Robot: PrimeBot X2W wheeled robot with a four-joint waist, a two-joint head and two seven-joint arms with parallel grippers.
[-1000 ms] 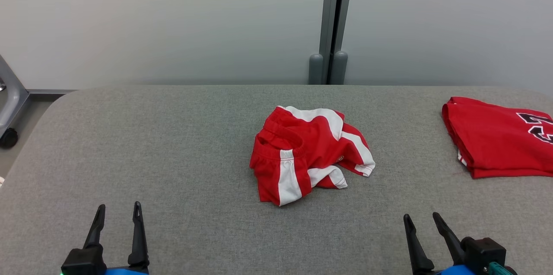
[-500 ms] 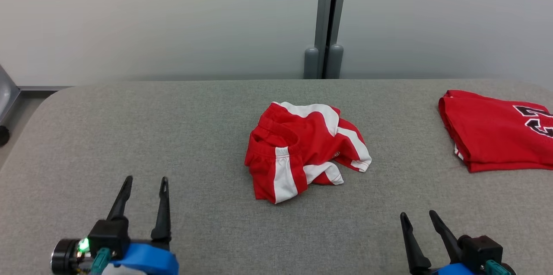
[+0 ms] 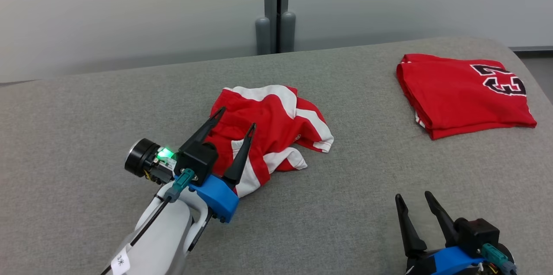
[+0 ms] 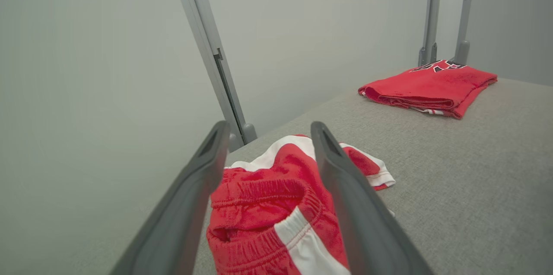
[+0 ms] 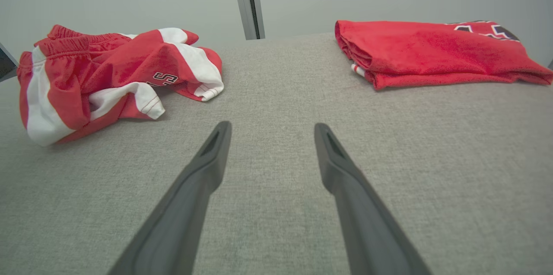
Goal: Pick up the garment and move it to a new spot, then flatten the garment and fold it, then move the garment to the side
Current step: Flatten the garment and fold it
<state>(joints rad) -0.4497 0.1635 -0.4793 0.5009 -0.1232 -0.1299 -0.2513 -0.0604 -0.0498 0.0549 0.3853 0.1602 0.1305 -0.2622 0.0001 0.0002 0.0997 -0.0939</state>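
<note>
Two grippers, jaws apart: left gripper (image 3: 238,118) at crumpled red-white shorts (image 3: 281,115), centre; right gripper (image 3: 412,196) near right. Folded jersey (image 3: 462,93) far right.

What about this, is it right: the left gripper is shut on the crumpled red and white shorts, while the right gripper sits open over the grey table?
Not quite. The left gripper is open, fingers apart by the waistband of the shorts, as the left wrist view shows. The right gripper does sit open over the grey table.

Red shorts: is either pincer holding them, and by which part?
Nothing held: left pincer open over the shorts, at the waistband; right pincer open over the table.
</note>
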